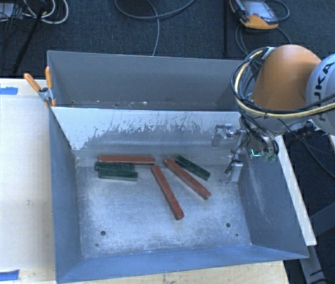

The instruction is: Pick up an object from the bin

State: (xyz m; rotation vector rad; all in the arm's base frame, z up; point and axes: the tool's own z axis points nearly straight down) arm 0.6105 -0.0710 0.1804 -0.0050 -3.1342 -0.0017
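Down in the grey bin (pixel 155 87), five or six slim bars lie scattered flat on the speckled floor, none heaped. Over on the left, a red-brown bar (pixel 126 159) lies level across the view, and just below it, touching or nearly so, sits a dark green pair (pixel 116 170), side by side. Towards the middle, a long red-brown bar (pixel 167 191) slants down to the right, on its own. Right of that, a second slanted red-brown bar (pixel 187 178) runs the same way, and a short dark green bar (pixel 192 167) lies close against its upper side, parallel to it.

Now the arm. Its orange cover (pixel 282 78) bulges in from the right, with black and yellow cables (pixel 242 90) looped around it. The gripper (pixel 227 154) hangs at the bin's right end, close to where the back wall meets the right slope. It looks spread apart, with nothing between its fingers. It sits over bare floor, not over any bar.

Nearest to it is that short dark green bar: a flat, straight, dark strip with squared ends, just to the gripper's left, with a gap of floor between the two. The slanted red-brown bar beside it is next nearest. Nothing lies on top of either one.
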